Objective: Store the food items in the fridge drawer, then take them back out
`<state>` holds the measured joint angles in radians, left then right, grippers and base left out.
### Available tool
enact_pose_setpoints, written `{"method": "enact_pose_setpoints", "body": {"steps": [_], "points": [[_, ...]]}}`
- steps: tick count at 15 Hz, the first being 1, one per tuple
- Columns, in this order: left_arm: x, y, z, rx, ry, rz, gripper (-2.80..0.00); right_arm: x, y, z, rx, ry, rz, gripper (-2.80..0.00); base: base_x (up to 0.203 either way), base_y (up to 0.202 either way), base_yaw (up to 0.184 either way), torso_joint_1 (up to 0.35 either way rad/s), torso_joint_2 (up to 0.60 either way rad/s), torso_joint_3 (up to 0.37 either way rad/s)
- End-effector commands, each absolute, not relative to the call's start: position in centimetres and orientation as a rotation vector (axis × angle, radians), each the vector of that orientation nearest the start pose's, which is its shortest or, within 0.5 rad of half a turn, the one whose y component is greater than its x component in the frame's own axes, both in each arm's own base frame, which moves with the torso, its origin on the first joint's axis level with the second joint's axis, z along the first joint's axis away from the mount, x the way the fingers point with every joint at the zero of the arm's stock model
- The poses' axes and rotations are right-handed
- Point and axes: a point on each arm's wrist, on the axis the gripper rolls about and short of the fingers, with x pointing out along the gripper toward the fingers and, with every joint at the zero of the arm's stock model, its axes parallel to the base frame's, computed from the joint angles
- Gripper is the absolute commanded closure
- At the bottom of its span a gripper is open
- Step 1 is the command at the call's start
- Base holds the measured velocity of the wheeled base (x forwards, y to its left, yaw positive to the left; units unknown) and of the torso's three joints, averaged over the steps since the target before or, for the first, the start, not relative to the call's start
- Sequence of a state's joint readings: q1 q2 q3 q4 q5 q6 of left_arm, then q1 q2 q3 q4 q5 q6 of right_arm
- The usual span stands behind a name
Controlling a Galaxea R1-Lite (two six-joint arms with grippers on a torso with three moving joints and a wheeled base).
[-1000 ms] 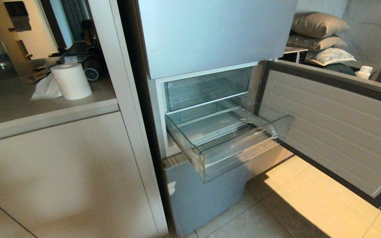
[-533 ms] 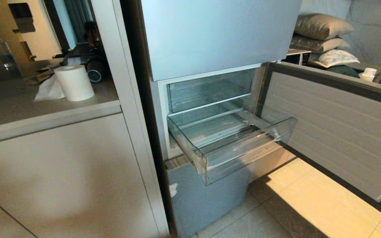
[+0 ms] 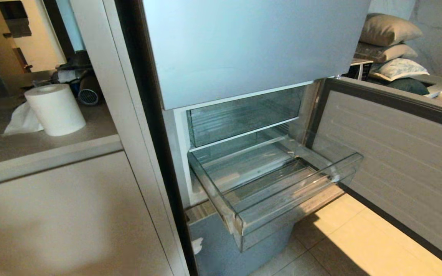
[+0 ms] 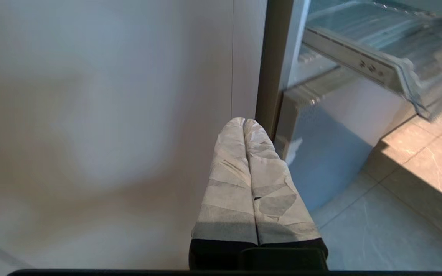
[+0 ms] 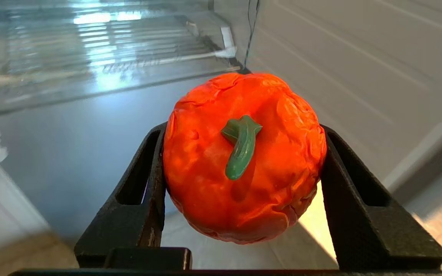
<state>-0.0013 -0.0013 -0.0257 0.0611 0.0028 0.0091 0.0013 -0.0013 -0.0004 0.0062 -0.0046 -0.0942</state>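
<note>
both black fingers of the right gripper (image 5: 244,168) are pressed against the sides of a red pepper (image 5: 244,157), so the pepper is held tight between them. a short green stem is seen on the pepper. the pepper is held in the air, low down in front of the fridge, with the floor (image 5: 441,230) below it. it is not in any drawer.

the left gripper (image 4: 244,122) is seen with its two wrapped fingers (image 4: 228,180) pressed flat together, and nothing is held by it. it is kept low beside the pale cabinet wall (image 4: 90,115).

the clear drawer (image 3: 282,214) is pulled out of the fridge, and nothing is seen inside it. a second clear bin (image 3: 244,115) above it is pushed in, and nothing is seen in it either. the fridge door (image 3: 397,153) is swung open to the right. a roll of paper (image 3: 55,109) is stood on the counter (image 3: 44,153).
</note>
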Motion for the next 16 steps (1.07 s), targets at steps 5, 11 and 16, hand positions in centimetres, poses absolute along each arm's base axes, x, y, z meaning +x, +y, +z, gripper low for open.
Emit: {"method": "enact_pose_setpoints", "body": {"steps": [5,11,16], "points": [[-2.5,0.0,7.6,0.006,0.035,0.001,0.0,-3.0,0.0,10.2,-0.097,-0.04,-0.007,0.0,0.171,0.0,0.0,0.005,0.0,0.0],[-2.5,0.0,7.6,0.006,0.035,0.001,0.0,1.9,0.3,17.8,-0.057,0.261,0.133,0.0,0.0,0.0,0.0,0.0,0.0,0.0],[-2.5,0.0,7.6,0.006,0.035,0.001,0.0,14.3,0.9,20.5,0.053,0.496,0.324,0.0,0.0,0.0,0.0,0.0,0.0,0.0]]}}
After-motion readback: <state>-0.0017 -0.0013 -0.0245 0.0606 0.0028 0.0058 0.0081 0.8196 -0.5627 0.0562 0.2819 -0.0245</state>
